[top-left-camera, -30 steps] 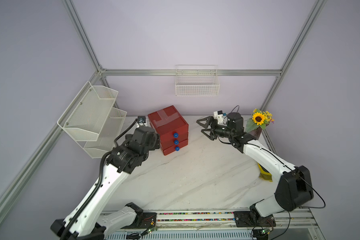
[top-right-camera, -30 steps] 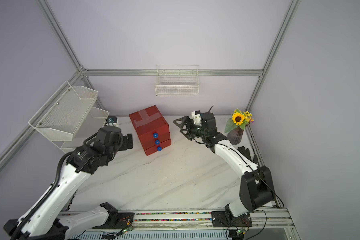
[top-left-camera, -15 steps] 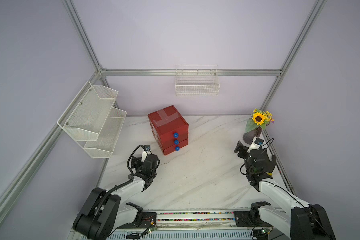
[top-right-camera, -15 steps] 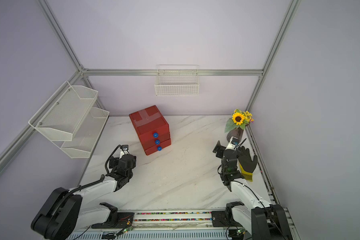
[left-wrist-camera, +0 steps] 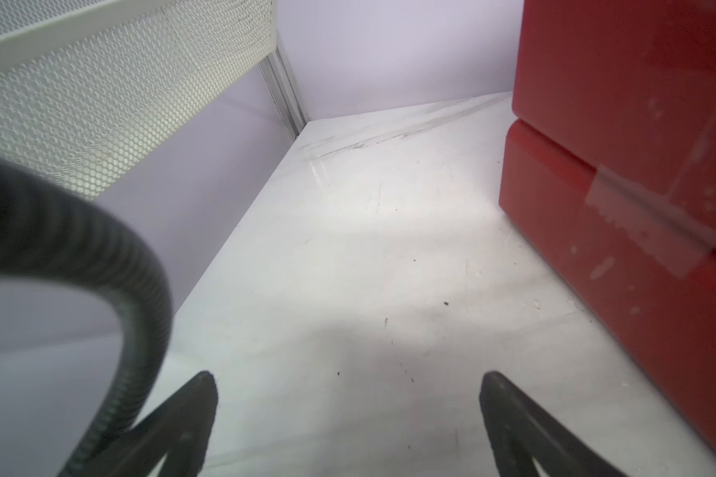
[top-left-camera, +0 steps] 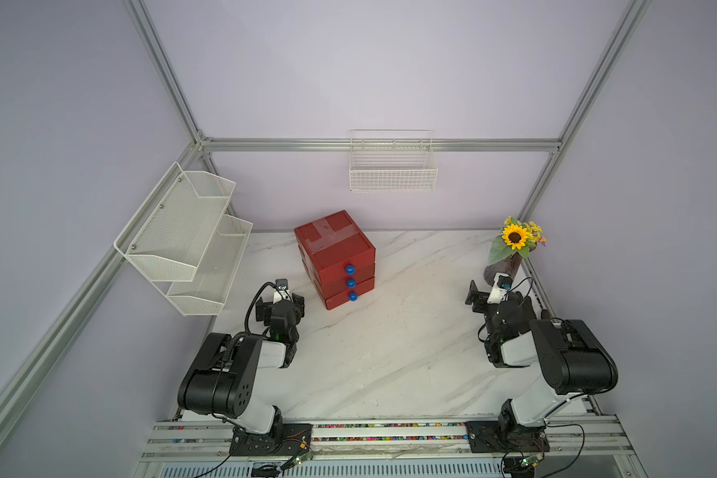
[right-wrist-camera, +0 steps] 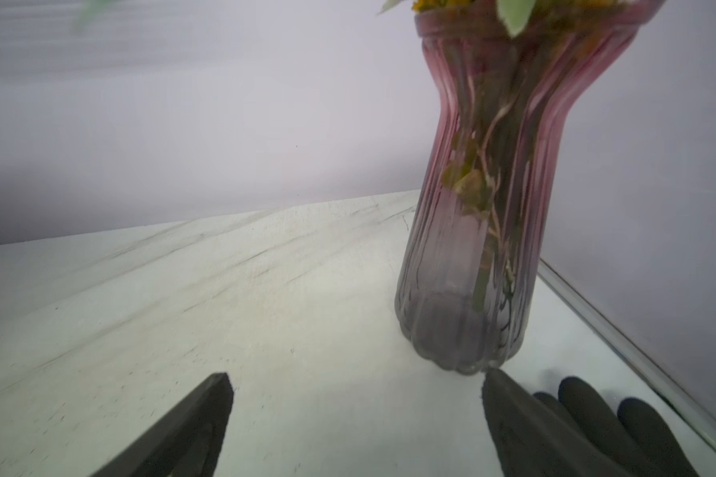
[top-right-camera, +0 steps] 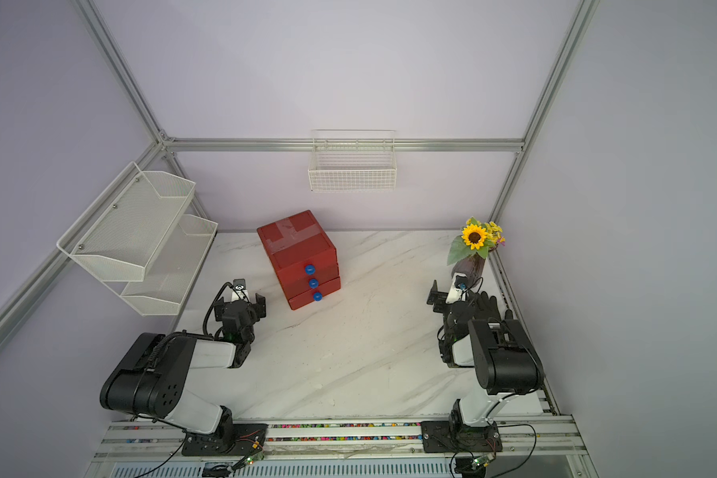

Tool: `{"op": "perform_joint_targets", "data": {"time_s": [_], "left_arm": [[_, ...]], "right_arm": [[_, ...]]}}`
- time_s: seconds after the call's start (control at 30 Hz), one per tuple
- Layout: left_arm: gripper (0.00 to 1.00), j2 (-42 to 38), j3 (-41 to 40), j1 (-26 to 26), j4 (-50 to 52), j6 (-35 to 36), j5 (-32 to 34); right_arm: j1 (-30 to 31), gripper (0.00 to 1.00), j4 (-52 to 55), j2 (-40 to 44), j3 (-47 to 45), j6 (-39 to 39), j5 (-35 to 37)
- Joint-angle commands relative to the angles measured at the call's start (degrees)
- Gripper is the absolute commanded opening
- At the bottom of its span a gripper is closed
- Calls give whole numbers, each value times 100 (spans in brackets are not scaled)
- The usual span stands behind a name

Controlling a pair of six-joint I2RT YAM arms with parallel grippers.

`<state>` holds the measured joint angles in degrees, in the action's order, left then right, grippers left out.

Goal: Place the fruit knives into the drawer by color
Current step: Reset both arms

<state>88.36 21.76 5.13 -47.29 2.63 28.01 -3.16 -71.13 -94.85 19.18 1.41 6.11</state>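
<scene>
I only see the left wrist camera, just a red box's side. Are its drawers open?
Observer: No, all three drawers look shut, with their blue knobs facing the arms.
Operator: Where's the other gripper?
Observer: The right gripper is open and points at a vase.
Operator: Anything else over there?
Observer: A black glove lies right beside that gripper.

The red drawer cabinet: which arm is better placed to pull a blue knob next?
Probably left. The left end effector, open, sits close beside the red drawer cabinet; the right end effector, also open, is across the table by the vase, farther from the knobs.
</scene>
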Motion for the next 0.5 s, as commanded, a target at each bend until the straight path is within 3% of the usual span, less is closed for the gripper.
{"op": "perform_joint_targets", "data": {"time_s": [0.0, 0.07, 0.13, 0.27, 0.47], "left_arm": [[100, -54, 343, -382, 205, -463, -1027], [100, -1, 151, -493, -105, -440, -1433], [100, 226, -72, -478, -935, -340, -1413], [100, 52, 70, -479, -345, -413, -1421], [100, 90, 25, -479, -487, -382, -1447]], "right_arm": [[-148, 97, -30, 75, 113, 6, -426], [-150, 97, -45, 59, 119, 12, -426], [-150, 97, -49, 63, 114, 11, -425], [-150, 97, -72, 80, 93, 8, -418], [-149, 98, -90, 81, 85, 3, -418]]}}
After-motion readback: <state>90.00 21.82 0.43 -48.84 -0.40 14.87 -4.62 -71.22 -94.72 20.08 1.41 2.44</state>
